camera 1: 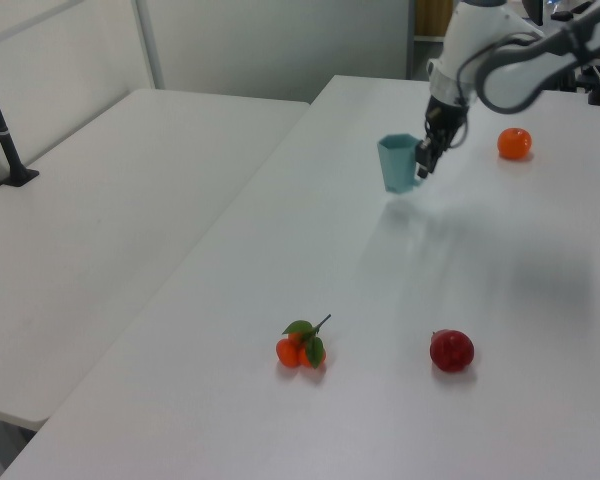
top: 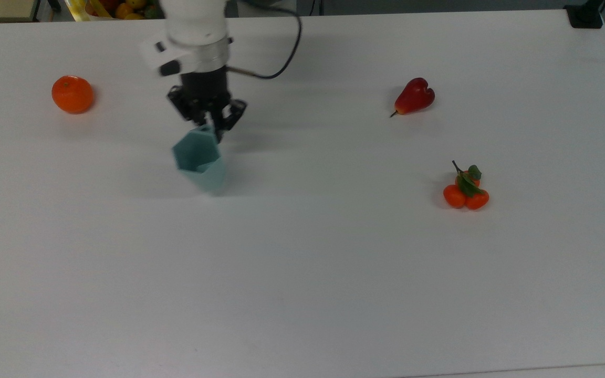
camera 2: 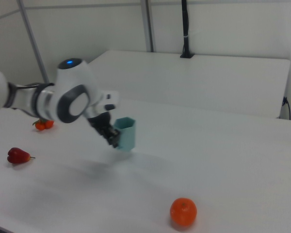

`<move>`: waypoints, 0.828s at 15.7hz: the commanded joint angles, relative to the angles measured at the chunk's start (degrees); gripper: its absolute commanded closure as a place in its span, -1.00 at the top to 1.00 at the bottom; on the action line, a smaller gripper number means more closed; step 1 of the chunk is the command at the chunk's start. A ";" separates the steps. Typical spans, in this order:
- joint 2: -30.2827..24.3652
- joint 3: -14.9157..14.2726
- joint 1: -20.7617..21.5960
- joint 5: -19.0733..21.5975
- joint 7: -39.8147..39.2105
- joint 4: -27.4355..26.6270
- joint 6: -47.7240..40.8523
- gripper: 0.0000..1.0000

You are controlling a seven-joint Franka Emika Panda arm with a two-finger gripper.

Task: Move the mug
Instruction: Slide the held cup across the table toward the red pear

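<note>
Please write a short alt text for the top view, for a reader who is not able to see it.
A robot gripper holds a pale teal mug by its handle above a white table. An orange lies at the top view's left; a red fruit and a small cluster of orange fruits with leaves lie at its right.

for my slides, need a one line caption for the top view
Gripper holds the teal mug by its handle, between an orange and a red fruit.
</note>
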 commanded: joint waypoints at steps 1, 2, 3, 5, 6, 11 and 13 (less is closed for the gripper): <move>-8.59 -0.83 6.50 -0.25 5.34 -11.62 0.92 -0.75; -8.60 -0.91 7.73 -0.33 6.31 -12.25 0.83 -0.75; -8.51 -0.91 8.52 -0.77 7.19 -12.86 0.83 -0.75; -8.60 -0.83 9.23 -1.65 8.51 -13.39 0.57 -0.75; -8.60 -0.82 9.67 -1.65 9.04 -13.57 0.39 -0.73; -8.51 -0.74 11.07 -2.35 9.22 -12.87 -5.12 1.00; -8.60 -0.65 11.87 -3.93 9.13 -10.33 -10.13 1.00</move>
